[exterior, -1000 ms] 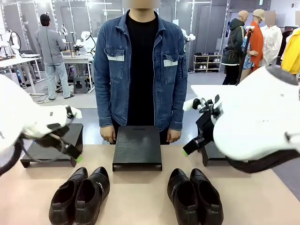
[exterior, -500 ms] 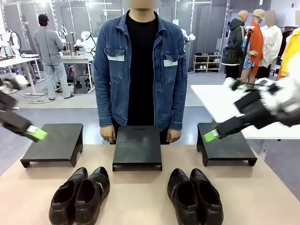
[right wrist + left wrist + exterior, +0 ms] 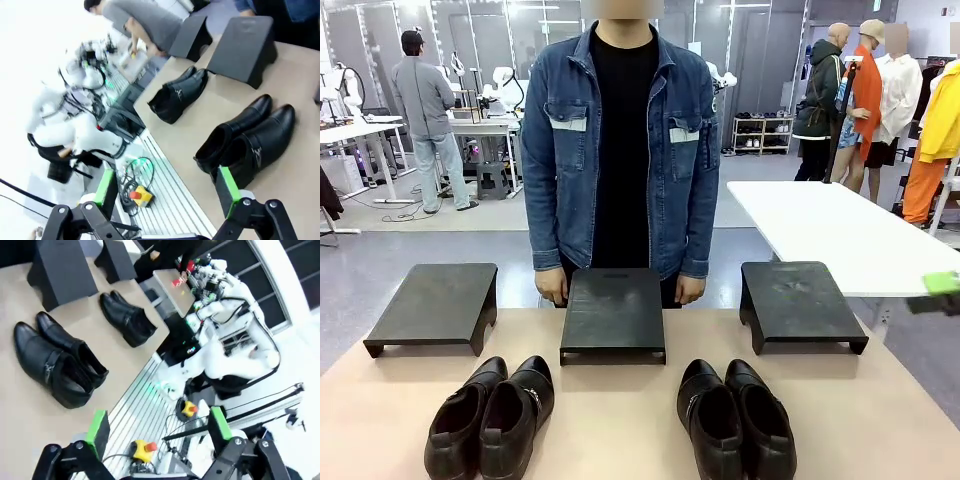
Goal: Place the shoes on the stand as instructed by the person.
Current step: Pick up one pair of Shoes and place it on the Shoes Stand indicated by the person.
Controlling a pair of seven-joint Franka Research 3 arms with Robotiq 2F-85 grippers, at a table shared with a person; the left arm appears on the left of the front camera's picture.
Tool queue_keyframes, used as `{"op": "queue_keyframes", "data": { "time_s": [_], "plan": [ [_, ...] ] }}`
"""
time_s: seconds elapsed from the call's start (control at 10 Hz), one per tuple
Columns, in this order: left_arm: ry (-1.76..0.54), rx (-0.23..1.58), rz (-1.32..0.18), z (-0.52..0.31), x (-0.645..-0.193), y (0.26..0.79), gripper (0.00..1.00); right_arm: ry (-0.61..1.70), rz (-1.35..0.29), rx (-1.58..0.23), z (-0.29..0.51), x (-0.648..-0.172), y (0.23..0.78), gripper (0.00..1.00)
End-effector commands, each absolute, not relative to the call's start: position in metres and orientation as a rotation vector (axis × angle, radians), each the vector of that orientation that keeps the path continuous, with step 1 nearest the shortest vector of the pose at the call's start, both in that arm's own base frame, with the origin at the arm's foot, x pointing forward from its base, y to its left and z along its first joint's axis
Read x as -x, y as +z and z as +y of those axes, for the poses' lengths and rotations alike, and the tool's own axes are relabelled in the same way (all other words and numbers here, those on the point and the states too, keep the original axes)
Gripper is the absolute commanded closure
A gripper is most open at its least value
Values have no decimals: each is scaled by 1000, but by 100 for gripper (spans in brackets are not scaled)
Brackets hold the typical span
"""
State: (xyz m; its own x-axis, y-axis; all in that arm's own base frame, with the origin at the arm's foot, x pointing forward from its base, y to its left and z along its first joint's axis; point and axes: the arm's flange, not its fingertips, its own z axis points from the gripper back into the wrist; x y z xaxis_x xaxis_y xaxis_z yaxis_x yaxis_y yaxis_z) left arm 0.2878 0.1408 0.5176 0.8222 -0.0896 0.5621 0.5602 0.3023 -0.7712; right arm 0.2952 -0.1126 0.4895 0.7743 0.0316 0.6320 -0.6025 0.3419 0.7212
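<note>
Two pairs of glossy black shoes stand on the tan table near its front edge, the left pair [image 3: 492,415] and the right pair [image 3: 735,418]. Behind them is a row of three black stands: left [image 3: 432,305], middle [image 3: 613,313], right [image 3: 800,303]. The person [image 3: 620,140] in a denim jacket stands behind the middle stand, hands hanging at its far edge. My left gripper [image 3: 159,426] is open and empty, off the table's side, looking across at the left pair [image 3: 55,365]. My right gripper [image 3: 166,189] is open and empty too, with the right pair [image 3: 250,137] beyond it.
A green pad of my right gripper [image 3: 941,283] pokes in at the picture's right edge. A white table [image 3: 830,235] stands behind the right stand. Cables and a yellow button box [image 3: 137,194] lie below the table's front edge [image 3: 165,165].
Both arms have swung outward from over the stands to the sides. The left arm has left the front view. Shoes, stands and person have not moved.
</note>
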Motion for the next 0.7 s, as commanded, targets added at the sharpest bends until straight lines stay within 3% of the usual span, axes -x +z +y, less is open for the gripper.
{"op": "queue_keyframes", "data": {
  "time_s": [0.0,0.4,0.6],
  "plan": [
    [-372,1269,-519,174,-278,497,0,350,-634,-1197,-155,-281,474,0],
    [-129,1163,-733,243,-241,449,0,215,-649,-1258,-196,-251,445,0],
    [-39,1155,-725,259,-237,431,0,184,-655,-1242,-204,-242,445,0]
  ]
}}
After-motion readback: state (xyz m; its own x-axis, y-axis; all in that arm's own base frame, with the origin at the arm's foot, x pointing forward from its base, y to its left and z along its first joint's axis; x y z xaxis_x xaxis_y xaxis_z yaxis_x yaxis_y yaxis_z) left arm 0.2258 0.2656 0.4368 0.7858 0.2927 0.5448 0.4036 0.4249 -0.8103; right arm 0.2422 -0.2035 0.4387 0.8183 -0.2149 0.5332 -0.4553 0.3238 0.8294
